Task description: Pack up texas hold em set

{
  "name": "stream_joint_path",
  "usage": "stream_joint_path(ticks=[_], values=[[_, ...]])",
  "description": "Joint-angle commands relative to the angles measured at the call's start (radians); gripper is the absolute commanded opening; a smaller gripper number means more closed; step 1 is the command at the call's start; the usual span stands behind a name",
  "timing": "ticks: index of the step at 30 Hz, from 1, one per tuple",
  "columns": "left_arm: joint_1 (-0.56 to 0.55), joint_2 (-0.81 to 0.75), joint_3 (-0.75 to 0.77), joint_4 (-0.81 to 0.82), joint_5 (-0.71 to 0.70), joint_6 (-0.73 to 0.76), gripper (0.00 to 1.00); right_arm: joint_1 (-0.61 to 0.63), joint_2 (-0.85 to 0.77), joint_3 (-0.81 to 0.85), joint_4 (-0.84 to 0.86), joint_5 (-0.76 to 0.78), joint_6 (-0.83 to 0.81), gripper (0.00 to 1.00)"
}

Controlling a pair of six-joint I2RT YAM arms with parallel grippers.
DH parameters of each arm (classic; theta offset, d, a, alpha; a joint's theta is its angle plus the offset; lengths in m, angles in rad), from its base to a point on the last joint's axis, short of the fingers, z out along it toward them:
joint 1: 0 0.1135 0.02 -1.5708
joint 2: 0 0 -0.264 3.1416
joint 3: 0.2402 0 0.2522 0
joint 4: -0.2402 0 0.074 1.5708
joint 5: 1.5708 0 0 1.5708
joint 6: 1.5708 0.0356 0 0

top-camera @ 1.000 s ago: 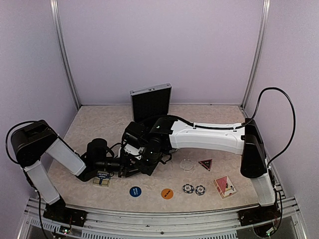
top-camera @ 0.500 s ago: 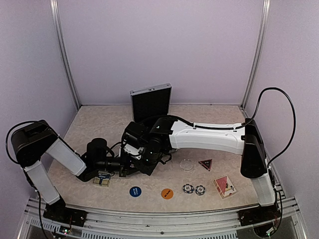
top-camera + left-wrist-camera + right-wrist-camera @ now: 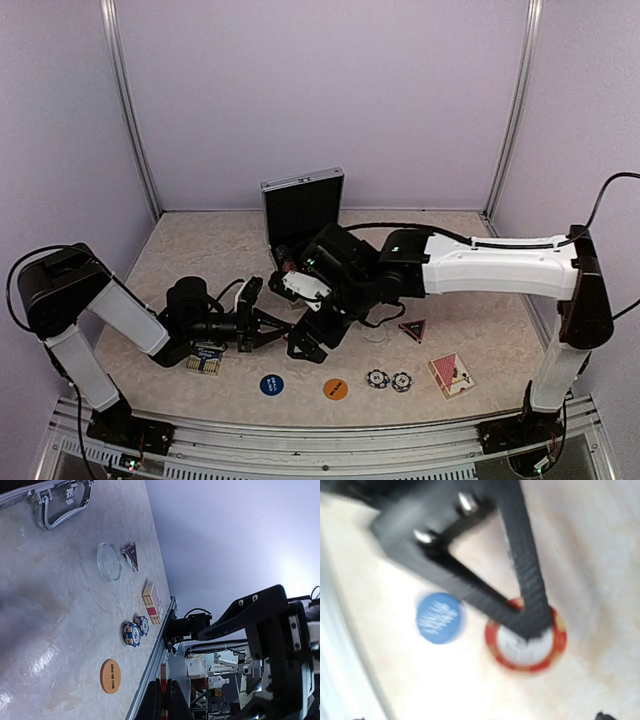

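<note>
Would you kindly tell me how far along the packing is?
A row of red chips is visibly packed: the case stands open, its inside partly hidden. In hand: the left gripper pinches a red chip; the right gripper is open. Left on the table: blue disc, orange disc, clear disc, triangle, striped chips, one card deck and another.

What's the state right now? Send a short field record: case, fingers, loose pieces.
case: silver briefcase, open, lid upright, far centre
left fingers: shut on red chip
right fingers: open, close beside the left ones
near edge, left to right: blue disc, orange disc, two striped chips, red card deck
mid table: clear disc, dark triangle beside it
second deck: left side, partly hidden
</note>
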State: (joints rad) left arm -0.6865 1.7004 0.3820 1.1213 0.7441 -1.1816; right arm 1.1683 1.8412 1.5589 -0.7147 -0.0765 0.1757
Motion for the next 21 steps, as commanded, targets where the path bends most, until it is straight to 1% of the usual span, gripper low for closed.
stream_joint_path(ticks=[1,3,5,9,11,14,19,20,21], values=[[-0.002,-0.064,0.002,0.013,0.000,0.053,0.00,-0.104,-0.205,-0.225,0.361,-0.328,0.133,1.00],[-0.004,-0.094,0.003,0.003,-0.007,0.076,0.00,-0.144,-0.273,-0.349,0.492,-0.439,0.198,0.96],[-0.010,-0.118,0.013,-0.019,-0.014,0.101,0.00,-0.171,-0.303,-0.425,0.602,-0.515,0.261,0.93],[-0.039,-0.173,0.042,-0.077,-0.034,0.168,0.00,-0.206,-0.313,-0.508,0.765,-0.604,0.367,0.86],[-0.058,-0.204,0.059,-0.116,-0.050,0.207,0.00,-0.211,-0.302,-0.525,0.829,-0.631,0.408,0.82],[-0.086,-0.242,0.077,-0.154,-0.065,0.241,0.00,-0.211,-0.270,-0.512,0.867,-0.657,0.431,0.75],[-0.100,-0.265,0.083,-0.164,-0.066,0.244,0.00,-0.211,-0.234,-0.496,0.909,-0.698,0.438,0.51],[-0.100,-0.267,0.083,-0.164,-0.067,0.242,0.00,-0.211,-0.232,-0.498,0.916,-0.703,0.438,0.48],[-0.103,-0.270,0.080,-0.160,-0.066,0.242,0.00,-0.211,-0.230,-0.498,0.917,-0.704,0.437,0.48]])
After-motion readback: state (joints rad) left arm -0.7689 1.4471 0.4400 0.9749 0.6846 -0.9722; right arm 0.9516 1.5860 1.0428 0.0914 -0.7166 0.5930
